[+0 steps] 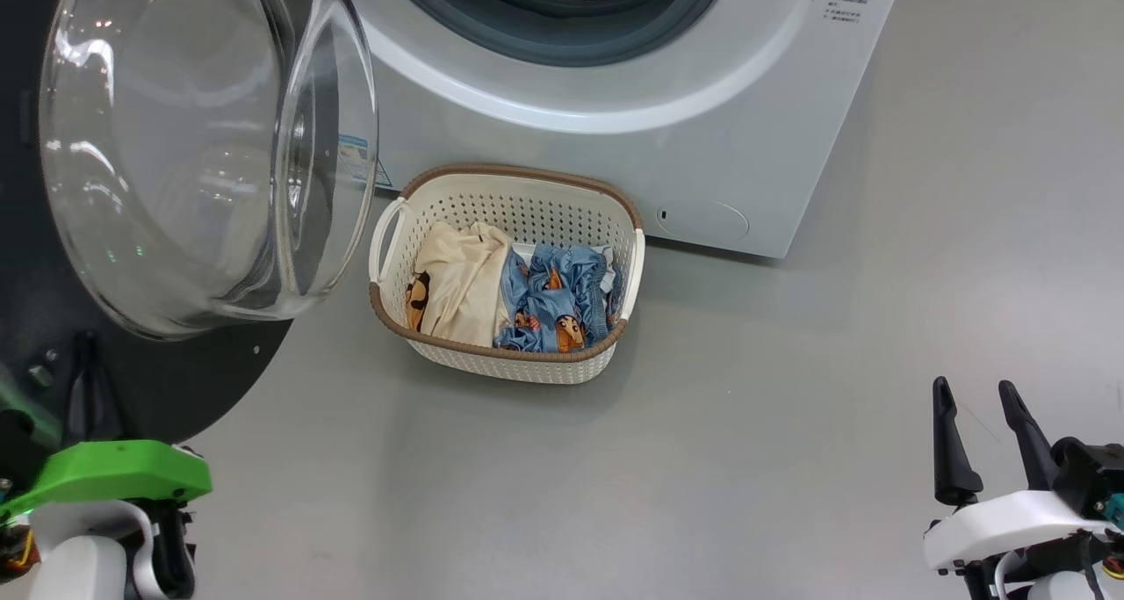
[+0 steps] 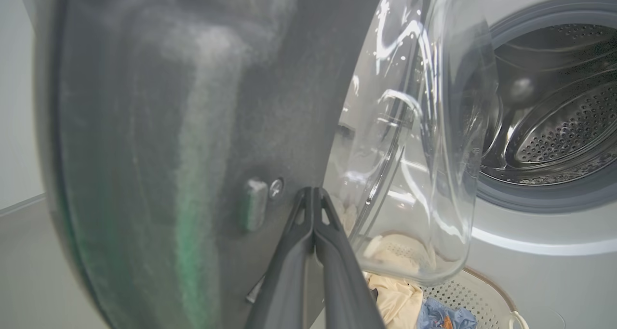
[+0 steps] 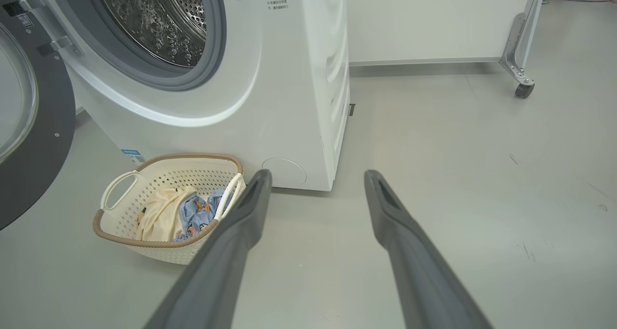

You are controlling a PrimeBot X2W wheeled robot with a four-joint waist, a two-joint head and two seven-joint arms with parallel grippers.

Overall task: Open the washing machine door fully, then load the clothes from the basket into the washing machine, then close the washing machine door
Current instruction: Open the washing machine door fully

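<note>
Two grippers to watch: the left gripper [image 2: 313, 194] has its dark fingers pinched together, empty, tips close to the glossy black rim of the big round glass-bowled door [image 1: 202, 143], swung open left of the large white front-loading washing machine [image 1: 615, 82]. Off the machine's right corner, the right gripper [image 1: 975, 389] hangs spread wide, holding nothing. Just before the machine sits the small cream perforated basket [image 1: 527, 213], cream and blue printed clothes [image 1: 492, 288] inside.

Left tool [image 2: 313, 191]: green cover [image 1: 114, 475]. Right tool [image 1: 975, 389]: white housing [image 1: 1010, 516], dark fingers [image 1: 953, 459].

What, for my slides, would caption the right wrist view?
Open right gripper faces the washing machine, door wide open, clothes lying in the basket.
</note>
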